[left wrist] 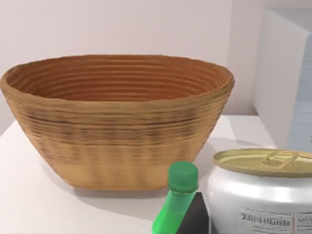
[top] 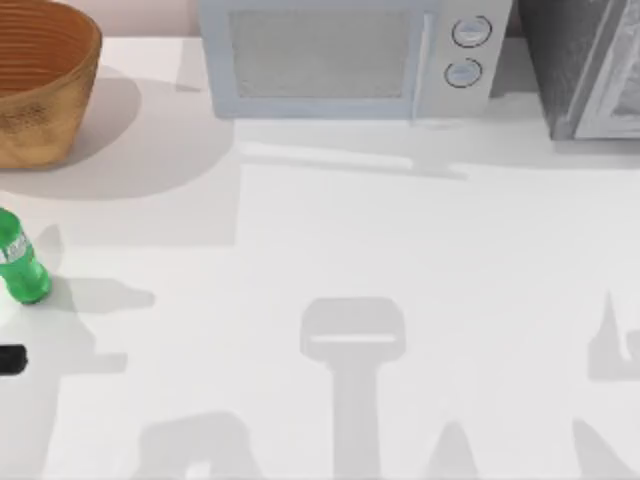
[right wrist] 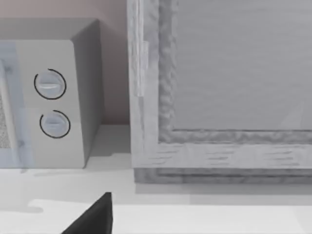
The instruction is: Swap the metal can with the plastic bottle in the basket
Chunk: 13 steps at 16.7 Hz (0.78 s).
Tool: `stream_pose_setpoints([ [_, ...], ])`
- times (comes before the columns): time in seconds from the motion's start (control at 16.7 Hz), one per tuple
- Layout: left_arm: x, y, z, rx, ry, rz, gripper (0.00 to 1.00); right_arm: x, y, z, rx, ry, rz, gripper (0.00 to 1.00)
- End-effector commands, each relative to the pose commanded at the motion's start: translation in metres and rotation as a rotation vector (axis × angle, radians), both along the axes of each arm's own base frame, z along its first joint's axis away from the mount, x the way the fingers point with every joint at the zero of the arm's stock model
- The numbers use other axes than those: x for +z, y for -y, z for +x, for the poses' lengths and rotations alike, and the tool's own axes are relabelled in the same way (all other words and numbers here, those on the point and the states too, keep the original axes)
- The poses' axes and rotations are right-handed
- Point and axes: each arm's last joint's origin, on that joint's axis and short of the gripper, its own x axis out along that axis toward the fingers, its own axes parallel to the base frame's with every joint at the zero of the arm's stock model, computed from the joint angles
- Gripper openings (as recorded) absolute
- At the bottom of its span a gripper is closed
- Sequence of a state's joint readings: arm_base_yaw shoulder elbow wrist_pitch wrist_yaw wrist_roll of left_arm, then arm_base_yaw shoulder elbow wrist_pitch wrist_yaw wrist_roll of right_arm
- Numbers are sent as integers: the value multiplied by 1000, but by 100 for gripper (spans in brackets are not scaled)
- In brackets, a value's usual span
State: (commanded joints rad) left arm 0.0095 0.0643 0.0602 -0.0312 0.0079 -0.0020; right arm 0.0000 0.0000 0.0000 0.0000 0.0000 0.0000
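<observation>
can (left wrist: 261, 195) close under left wrist camera, beside bottle (top: 22, 262) standing on desk (top: 400, 260) at left edge, outside basket (top: 40, 85) | left pincer (top: 10, 359) grip state: cannot tell | risk: can knocks bottle over or clips basket rim during lift-in

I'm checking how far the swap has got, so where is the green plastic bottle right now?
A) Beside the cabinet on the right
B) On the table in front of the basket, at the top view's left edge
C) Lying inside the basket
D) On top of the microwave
B: the plastic bottle is on the white table, out in front of the basket, whose visible interior holds no bottle.
</observation>
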Motion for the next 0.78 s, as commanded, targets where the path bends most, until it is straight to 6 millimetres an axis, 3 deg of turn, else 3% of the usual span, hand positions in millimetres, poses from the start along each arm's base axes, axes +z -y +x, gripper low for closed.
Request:
stream_pose_setpoints([
  [0.18, -12, 1, -1, -2, 35, 3, 0, 0, 0, 0, 0, 0, 0, 100],
  [0.78, -15, 1, 4, -17, -27, 2, 0, 0, 0, 0, 0, 0, 0, 100],
])
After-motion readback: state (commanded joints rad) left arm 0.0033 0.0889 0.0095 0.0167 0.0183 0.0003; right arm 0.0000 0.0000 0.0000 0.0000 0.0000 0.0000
